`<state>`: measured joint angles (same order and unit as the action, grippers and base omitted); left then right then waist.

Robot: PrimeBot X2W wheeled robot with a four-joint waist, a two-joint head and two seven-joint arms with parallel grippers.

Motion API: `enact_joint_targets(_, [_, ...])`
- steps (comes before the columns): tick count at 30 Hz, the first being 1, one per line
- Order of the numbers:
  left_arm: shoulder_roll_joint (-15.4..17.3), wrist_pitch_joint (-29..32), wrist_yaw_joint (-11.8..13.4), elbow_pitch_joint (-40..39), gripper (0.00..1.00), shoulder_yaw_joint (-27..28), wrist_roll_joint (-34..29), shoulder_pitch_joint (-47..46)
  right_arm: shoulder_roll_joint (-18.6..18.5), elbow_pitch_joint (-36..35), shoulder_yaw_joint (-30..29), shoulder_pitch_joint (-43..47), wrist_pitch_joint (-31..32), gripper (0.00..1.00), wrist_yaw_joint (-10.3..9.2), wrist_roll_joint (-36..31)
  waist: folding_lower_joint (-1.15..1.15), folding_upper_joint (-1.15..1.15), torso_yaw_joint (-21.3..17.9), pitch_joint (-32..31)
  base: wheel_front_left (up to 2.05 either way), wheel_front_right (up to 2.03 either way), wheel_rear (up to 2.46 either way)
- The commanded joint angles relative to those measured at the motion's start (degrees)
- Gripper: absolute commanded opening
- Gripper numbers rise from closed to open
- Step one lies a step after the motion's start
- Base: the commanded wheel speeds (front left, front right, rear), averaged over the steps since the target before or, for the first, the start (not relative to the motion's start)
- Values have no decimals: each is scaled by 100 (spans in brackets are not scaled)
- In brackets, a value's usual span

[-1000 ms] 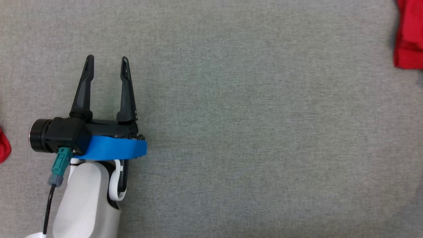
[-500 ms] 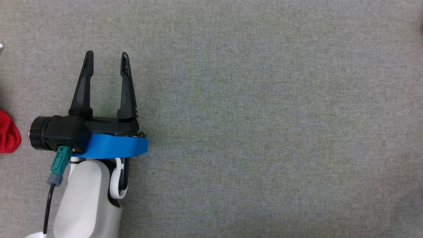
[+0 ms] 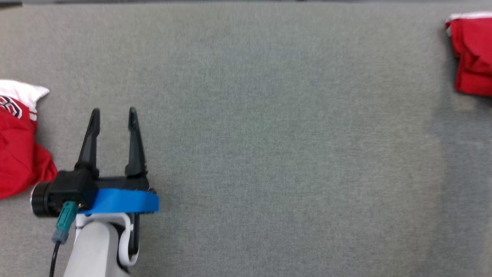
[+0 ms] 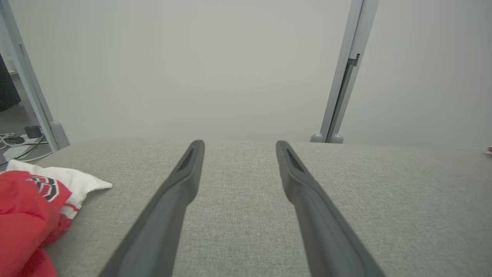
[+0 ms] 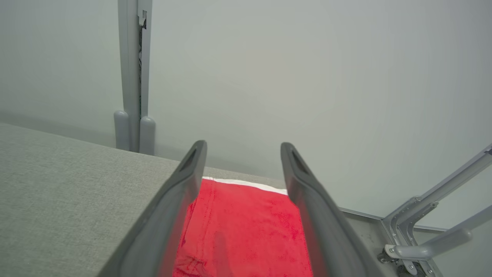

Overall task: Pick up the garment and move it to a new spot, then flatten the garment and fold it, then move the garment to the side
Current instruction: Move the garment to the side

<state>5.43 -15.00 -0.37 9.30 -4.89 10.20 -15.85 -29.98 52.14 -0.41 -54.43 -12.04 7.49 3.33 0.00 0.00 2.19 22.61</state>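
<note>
The garment [image 3: 471,57] is a folded red cloth with a white edge, lying at the far right of the grey table [image 3: 269,134]. In the right wrist view the garment [image 5: 246,231] lies flat on the table under my right gripper [image 5: 242,148]. That gripper's jaws stand wide apart, above the cloth and gripping none of it. My left gripper [image 3: 113,111] hovers over bare table at the lower left, open and empty, and so does the left gripper [image 4: 238,144] in its own wrist view.
A crumpled red and white garment [image 3: 17,146] lies at the table's left edge, just left of my left wrist, with its white part [image 4: 73,181] nearest the fingers. A pale wall and grey posts [image 4: 342,77] stand behind the table. A metal frame [image 5: 423,246] sits past the right end.
The head camera has shifted, so the whole picture moved: both red garments now show at the edges and the left gripper sits lower. The left gripper stays open.
</note>
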Motion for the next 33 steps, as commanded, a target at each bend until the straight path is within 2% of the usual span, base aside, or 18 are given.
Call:
enact_joint_targets(1, [64, -26, 37, 24, 100, 54, 40, 159, 186, -81, 68, 183, -82, 100, 1, 89, 0, 0, -220, -339, 0, 0, 0])
enact_joint_targets(7, [116, -25, 91, 79, 100, 203, 82, 634, 893, -570, 502, 791, -235, 100, 1, 357, 0, 0, -291, -924, 0, 0, 0])
enact_joint_targets(16, [132, -5, 116, 175, 100, 217, 127, 1040, 1438, -1424, 984, 1843, -303, 100, 1, 901, 0, 0, -263, -1459, 0, 0, 0])
enact_joint_targets(23, [111, 41, 128, 260, 100, 139, 181, 1203, 1732, -2024, 802, 2899, -312, 100, 1, 1164, 0, 0, -252, -1767, 0, 0, 0])
enact_joint_targets(33, [137, 123, 161, 189, 100, 72, 229, 1349, 2191, -3033, 383, 3940, -70, 100, 1, 859, 0, 0, -356, -1961, 0, 0, 0])
